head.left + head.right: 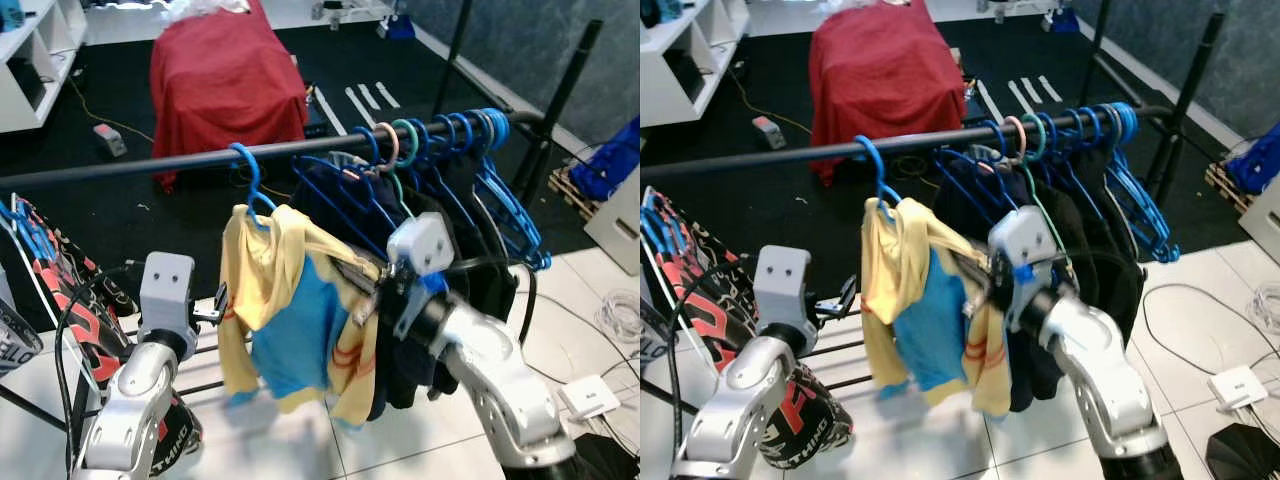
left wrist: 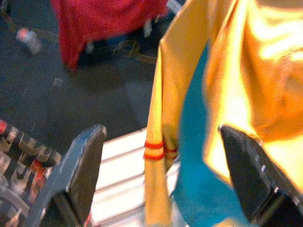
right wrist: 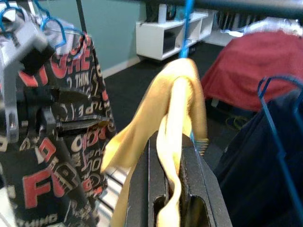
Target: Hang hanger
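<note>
A blue hanger (image 1: 247, 172) hooks over the black rail (image 1: 130, 168) and carries a yellow and blue shirt (image 1: 290, 330). My right gripper (image 1: 352, 283) is shut on the shirt's yellow shoulder fabric just below the hook; in the right wrist view the cloth (image 3: 177, 94) is pinched between the two black fingers (image 3: 142, 189). My left gripper (image 1: 214, 306) stands open just left of the shirt, at sleeve height. In the left wrist view its fingers (image 2: 80, 175) are spread wide, with the yellow sleeve (image 2: 158, 142) ahead of them and not touching.
Several blue hangers (image 1: 480, 130) with dark clothes (image 1: 450, 230) crowd the rail's right half. A black patterned garment (image 1: 60, 290) hangs at the left. Behind the rail stands something under a red cover (image 1: 225, 75). Cables and a white box (image 1: 590, 395) lie on the tiled floor at right.
</note>
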{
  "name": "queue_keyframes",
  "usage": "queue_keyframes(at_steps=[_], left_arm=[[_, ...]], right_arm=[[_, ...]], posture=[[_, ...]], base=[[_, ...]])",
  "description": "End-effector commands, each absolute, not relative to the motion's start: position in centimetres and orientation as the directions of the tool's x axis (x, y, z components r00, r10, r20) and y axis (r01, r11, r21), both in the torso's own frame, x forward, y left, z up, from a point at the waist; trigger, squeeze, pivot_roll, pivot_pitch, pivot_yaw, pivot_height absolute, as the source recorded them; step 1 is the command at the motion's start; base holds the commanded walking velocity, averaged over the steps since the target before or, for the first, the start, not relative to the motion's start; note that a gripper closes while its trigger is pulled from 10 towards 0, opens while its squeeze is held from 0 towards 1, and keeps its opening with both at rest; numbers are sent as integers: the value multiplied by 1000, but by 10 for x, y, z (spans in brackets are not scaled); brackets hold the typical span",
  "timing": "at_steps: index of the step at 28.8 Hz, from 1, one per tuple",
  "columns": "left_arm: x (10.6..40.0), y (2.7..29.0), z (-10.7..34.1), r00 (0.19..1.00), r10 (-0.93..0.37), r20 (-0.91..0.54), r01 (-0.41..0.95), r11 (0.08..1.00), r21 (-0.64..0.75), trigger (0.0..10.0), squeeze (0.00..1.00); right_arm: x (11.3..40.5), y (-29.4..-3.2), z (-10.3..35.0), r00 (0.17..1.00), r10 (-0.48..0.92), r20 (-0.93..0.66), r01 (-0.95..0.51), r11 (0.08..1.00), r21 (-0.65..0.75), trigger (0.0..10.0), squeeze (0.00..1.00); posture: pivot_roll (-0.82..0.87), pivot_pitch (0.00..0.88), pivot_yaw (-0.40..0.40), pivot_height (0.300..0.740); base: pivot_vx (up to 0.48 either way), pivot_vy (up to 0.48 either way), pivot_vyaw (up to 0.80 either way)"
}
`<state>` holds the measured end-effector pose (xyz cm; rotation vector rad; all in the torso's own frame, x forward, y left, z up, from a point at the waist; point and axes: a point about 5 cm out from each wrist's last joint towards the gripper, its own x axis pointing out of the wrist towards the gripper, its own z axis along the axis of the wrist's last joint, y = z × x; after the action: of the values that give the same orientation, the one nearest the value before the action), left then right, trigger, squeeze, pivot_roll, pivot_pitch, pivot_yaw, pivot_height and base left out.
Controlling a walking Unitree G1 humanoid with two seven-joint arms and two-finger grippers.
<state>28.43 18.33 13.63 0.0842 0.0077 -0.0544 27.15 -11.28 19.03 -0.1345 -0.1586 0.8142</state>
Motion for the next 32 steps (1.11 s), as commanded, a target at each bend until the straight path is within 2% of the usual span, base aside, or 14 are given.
queue_keyframes(at_steps=[1, 10, 13, 15, 17, 19, 23, 30, 32], left_arm=[[283, 179, 135, 997, -79, -9, 79, 994, 73, 10000, 0], [287, 177, 139, 992, -126, -9, 127, 990, 65, 10000, 0], [288, 176, 141, 991, -135, -9, 135, 989, 62, 10000, 0], [289, 176, 141, 990, -142, -10, 142, 988, 63, 10000, 0], [289, 176, 141, 990, -143, -10, 144, 988, 63, 10000, 0], [289, 175, 141, 989, -149, -12, 149, 987, 60, 10000, 0], [289, 172, 141, 987, -163, -15, 163, 985, 53, 10000, 0], [289, 171, 141, 986, -168, -16, 168, 984, 52, 10000, 0], [288, 169, 140, 985, -174, -19, 175, 983, 51, 10000, 0]], right_arm=[[265, -115, 184, 665, 744, 62, -726, 664, -179, 0, 0], [258, -119, 178, 677, 734, 53, -722, 677, -140, 0, 0], [260, -120, 192, 696, 708, 123, -693, 707, -144, 0, 0], [268, -126, 212, 737, 645, 203, -613, 764, -199, 0, 0], [271, -129, 218, 751, 620, 226, -580, 783, -223, 0, 0], [282, -139, 234, 796, 540, 273, -442, 827, -348, 0, 0], [292, -145, 251, 810, 476, 343, -283, 829, -482, 0, 0], [297, -141, 263, 794, 462, 394, -224, 826, -518, 0, 0], [298, -132, 273, 763, 477, 435, -241, 836, -493, 0, 0]], posture=[[-48, 127, -3, 740], [-61, 129, 12, 740], [-64, 130, 28, 740], [-68, 130, 28, 740], [-68, 130, 28, 740], [-68, 129, 32, 740], [-65, 127, 36, 740], [-57, 124, 41, 740], [-56, 126, 43, 740]], base=[[0, 0, 0], [0, 0, 0], [0, 0, 0], [0, 0, 0], [0, 0, 0], [0, 0, 0], [0, 0, 0], [0, 0, 0], [0, 0, 0]])
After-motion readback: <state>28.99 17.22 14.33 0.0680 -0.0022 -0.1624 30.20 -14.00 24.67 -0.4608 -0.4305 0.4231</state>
